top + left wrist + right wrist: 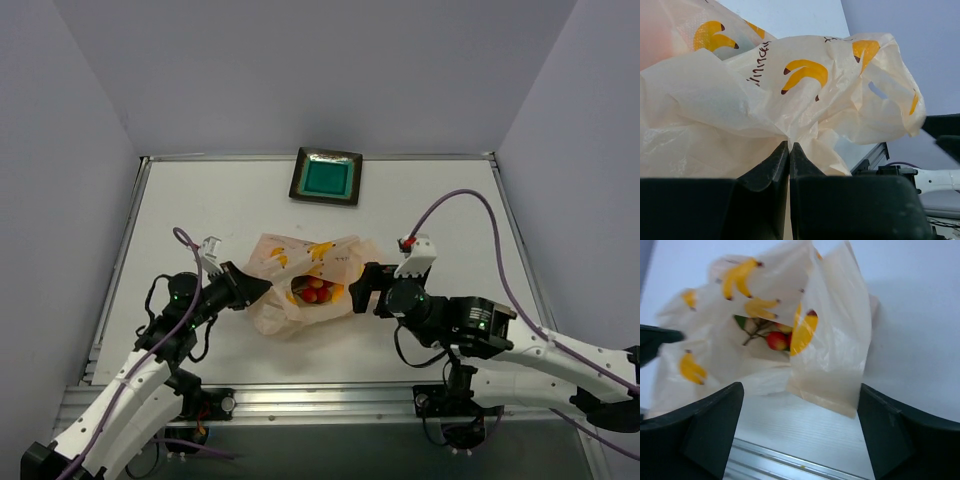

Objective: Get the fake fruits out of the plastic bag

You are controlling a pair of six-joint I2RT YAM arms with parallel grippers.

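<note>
The plastic bag (300,280), pale peach with yellow banana prints, lies on the table between the two arms. Its mouth faces right and shows a few round red fruits and a bit of yellow-orange fruit (335,293) inside. My left gripper (262,287) is shut on the bag's left side; in the left wrist view its jaws (789,146) pinch a fold of the bag (790,95). My right gripper (358,288) is open and empty just right of the bag's mouth. The right wrist view shows the bag (830,350) ahead with round red fruits (776,340) and a green leaf (741,321) inside.
A square dark tray with a teal centre (326,176) sits at the back of the table. The table's metal front rail (320,398) runs in front of the arm bases. Grey walls enclose the table on three sides.
</note>
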